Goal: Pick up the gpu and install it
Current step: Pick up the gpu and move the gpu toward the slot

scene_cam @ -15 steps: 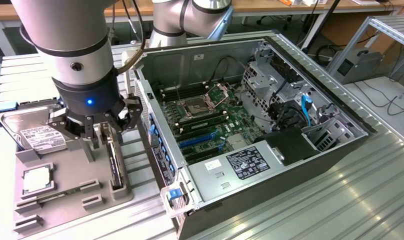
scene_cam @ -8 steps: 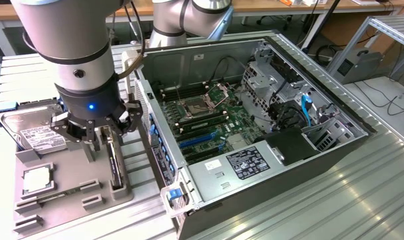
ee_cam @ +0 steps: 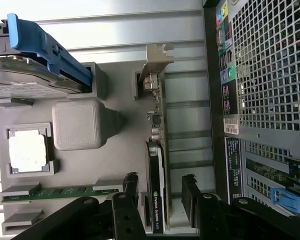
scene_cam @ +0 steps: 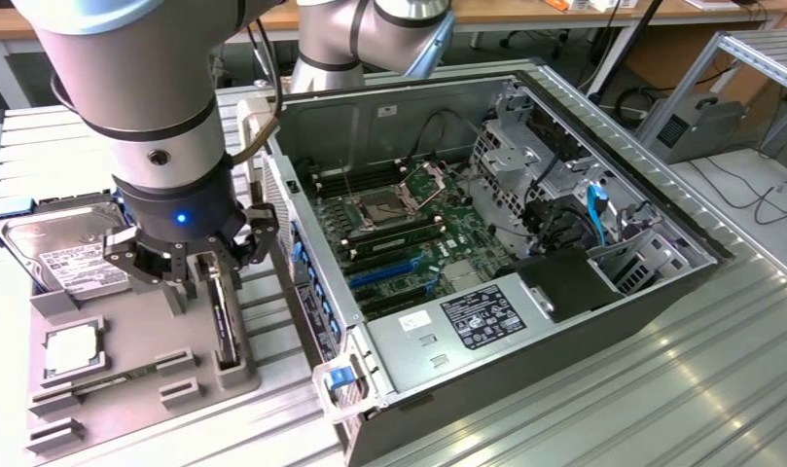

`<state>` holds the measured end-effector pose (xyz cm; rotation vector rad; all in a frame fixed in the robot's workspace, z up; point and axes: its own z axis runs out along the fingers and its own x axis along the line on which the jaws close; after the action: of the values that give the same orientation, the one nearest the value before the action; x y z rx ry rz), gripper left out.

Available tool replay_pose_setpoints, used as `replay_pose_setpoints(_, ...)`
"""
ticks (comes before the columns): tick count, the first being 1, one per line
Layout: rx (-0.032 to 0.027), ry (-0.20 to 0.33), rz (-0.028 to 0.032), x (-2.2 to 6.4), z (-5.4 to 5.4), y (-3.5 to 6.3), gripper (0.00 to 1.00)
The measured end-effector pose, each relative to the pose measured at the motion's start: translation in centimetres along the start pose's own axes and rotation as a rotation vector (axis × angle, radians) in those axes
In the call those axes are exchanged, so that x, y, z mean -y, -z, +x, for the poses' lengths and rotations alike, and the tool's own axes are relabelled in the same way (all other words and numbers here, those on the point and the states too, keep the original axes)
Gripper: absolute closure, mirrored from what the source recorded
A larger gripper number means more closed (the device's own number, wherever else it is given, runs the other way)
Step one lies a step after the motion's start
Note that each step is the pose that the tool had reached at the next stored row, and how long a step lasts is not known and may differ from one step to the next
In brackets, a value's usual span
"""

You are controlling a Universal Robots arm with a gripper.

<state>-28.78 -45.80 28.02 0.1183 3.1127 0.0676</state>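
Robotics laboratory: a robot arm is hanging beside an open computer case on a ribbed aluminium bench; wooden desks are standing behind the case.

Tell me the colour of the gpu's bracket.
The bracket is silvery-beige, the gpu black; clearest in the wrist view.

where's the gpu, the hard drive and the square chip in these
gpu (ee_cam: 156, 167), wrist view, on its black cover
hard drive (scene_cam: 71, 261), exterior view, on its white label
chip (ee_cam: 27, 152), wrist view, middle of its silver top
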Motion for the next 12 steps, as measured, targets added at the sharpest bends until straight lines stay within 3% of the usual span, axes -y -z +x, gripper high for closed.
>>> replay_pose_setpoints(5,0.0003,0.000,-0.0003,0.00,0.00,-0.05,0.52)
replay_pose_setpoints(12,0.0001,0.000,-0.0001,0.04,0.02,-0.91,0.52)
